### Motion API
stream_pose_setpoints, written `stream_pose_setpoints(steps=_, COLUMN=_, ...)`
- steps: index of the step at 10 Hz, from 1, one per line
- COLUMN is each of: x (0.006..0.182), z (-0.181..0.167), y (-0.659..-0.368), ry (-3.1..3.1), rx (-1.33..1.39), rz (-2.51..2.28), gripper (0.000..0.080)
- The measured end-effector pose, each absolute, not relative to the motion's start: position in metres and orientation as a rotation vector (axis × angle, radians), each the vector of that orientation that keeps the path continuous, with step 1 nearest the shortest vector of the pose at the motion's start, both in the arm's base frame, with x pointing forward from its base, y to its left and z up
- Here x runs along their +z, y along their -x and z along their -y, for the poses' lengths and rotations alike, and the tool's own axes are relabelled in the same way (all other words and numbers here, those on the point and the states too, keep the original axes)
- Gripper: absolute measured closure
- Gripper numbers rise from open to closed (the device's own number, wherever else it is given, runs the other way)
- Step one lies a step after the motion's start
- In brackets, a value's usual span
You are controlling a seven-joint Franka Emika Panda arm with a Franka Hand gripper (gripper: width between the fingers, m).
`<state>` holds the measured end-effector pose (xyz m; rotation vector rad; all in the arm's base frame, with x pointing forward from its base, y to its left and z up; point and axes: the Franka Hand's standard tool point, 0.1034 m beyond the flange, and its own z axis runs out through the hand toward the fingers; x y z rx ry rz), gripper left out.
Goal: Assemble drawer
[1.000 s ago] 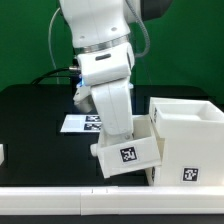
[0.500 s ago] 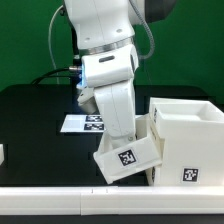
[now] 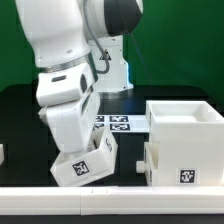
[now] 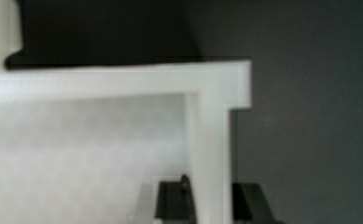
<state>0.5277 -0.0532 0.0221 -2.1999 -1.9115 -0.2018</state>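
Observation:
My gripper (image 3: pixel 80 150) is shut on a white drawer tray (image 3: pixel 86 163) with a square tag on its front. It holds the tray tilted, just above the table's front edge, to the exterior view's left of the large white casing (image 3: pixel 185 138). The tray is apart from the casing. In the wrist view the tray's wall (image 4: pixel 210 130) runs between my two dark fingertips (image 4: pixel 244 203), with the tray's pale inside filling the lower left of the picture. A sliver of another white part (image 3: pixel 2 155) shows at the exterior view's left edge.
The marker board (image 3: pixel 115 123) lies flat on the black table behind the tray. The arm's white base (image 3: pixel 115 70) stands at the back. The table's pale front edge (image 3: pixel 110 202) runs just below the tray.
The arm has swung to the exterior view's left, carrying the tray away from the casing's side. The tray is now lower and more tilted. The casing has moved slightly to the left.

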Motion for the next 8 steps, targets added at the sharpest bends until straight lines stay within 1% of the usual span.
stream_pose_setpoints(steps=3, x=0.009, z=0.056, y=-0.525, ry=2.190, rx=-0.224, rz=1.914, gripper=0.0762)
stream_pose_setpoints(steps=5, x=0.007, z=0.058, y=-0.527, ry=2.187, rx=-0.235, rz=1.908, gripper=0.0762)
stream_pose_setpoints(steps=6, x=0.006, z=0.058, y=-0.526, ry=2.186, rx=-0.234, rz=1.908, gripper=0.0679)
stream_pose_setpoints(steps=7, x=0.006, z=0.058, y=-0.526, ry=2.186, rx=-0.234, rz=1.907, gripper=0.0544)
stream_pose_setpoints(steps=8, x=0.006, z=0.058, y=-0.526, ry=2.186, rx=-0.234, rz=1.907, gripper=0.0544)
